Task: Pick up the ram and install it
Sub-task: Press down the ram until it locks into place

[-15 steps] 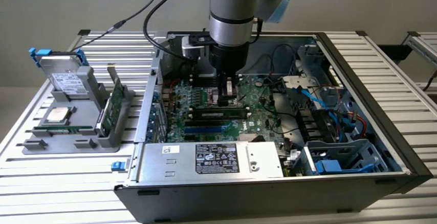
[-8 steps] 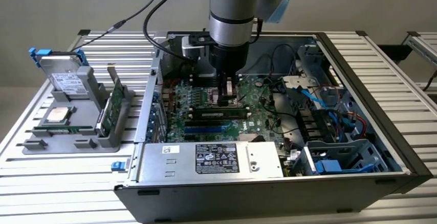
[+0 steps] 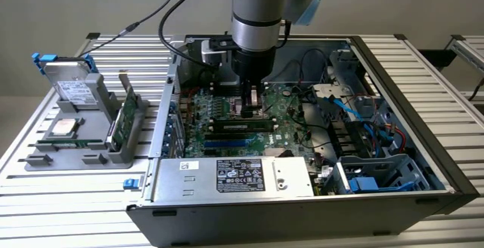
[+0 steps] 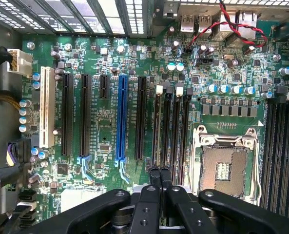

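A ram [image 3: 242,125], a thin green stick with black chips, stands on edge in a memory slot of the motherboard [image 3: 204,109] inside the open computer case. My gripper [image 3: 253,112] hangs straight down just above its middle, fingers shut with nothing between them. Whether the tips touch the stick I cannot tell. In the wrist view the shut gripper [image 4: 159,171] sits over a row of black memory slots [image 4: 171,129], beside the open processor socket [image 4: 226,168]. Another thin green stick [image 3: 69,144] lies on the grey holder outside the case.
The grey holder [image 3: 38,160] at the exterior view's left also carries a broader green card [image 3: 124,118], a silver processor chip [image 3: 62,127] and a drive [image 3: 69,86]. The power supply box [image 3: 234,175], drive cage [image 3: 378,174] and blue cables [image 3: 344,103] crowd the case.
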`<state>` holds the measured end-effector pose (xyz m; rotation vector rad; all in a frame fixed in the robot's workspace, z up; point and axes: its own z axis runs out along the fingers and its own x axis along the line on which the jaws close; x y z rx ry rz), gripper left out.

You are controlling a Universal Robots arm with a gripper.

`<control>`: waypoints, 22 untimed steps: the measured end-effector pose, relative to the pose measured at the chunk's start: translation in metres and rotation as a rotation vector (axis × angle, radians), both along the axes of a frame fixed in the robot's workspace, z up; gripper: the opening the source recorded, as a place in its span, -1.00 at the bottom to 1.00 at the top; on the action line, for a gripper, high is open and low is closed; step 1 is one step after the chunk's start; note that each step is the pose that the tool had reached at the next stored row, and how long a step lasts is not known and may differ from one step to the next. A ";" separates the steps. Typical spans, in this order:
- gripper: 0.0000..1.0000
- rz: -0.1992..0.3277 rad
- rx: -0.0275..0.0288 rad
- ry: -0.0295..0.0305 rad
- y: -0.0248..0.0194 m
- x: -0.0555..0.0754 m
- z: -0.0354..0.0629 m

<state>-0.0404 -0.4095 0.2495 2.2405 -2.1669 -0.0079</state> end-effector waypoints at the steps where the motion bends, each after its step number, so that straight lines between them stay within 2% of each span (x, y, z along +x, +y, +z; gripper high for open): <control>1: -0.80 0.000 0.0000 0.0000 0.0000 0.000 0.0000; 16: -0.80 0.000 -0.0009 0.0001 0.0006 0.000 -0.0237; 20: -0.80 0.000 -0.0002 -0.0003 0.0010 0.000 -0.0245; 22: -0.80 0.000 0.0022 -0.0014 0.0012 0.000 -0.0190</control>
